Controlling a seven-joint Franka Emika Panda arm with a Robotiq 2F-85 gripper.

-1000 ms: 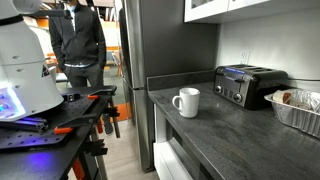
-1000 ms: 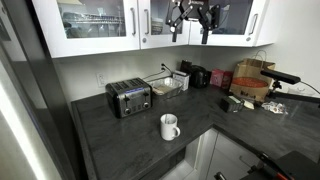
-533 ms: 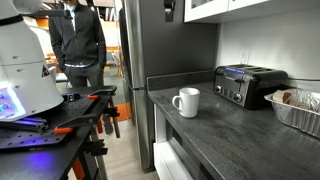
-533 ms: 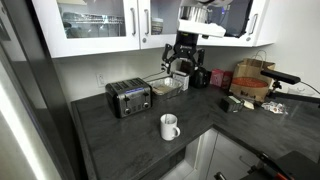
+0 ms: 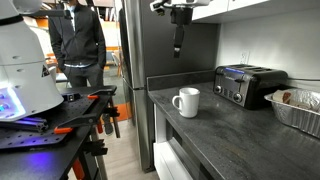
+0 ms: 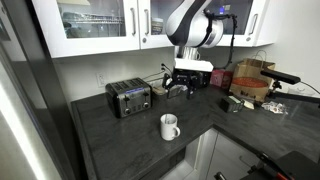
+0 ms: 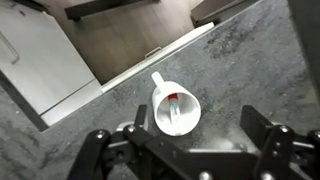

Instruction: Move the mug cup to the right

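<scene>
Hand (image 7: 196, 140), spread wide, hangs above the mug cup (image 7: 175, 110) near the counter (image 7: 250, 60) edge.

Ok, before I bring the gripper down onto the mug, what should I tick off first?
1. Gripper open: ok, fingers spread wide in the wrist view.
2. Lined up over the mug cup: ok, the wrist view shows it between the fingers. In an exterior view the gripper hangs well above it.
3. Mug upright: ok, with the handle pointing toward the counter edge.
4. Mug empty: cannot tell, something red shows inside.
5. Room beside it: ok, the counter is bare around it and the toaster stands apart.
</scene>
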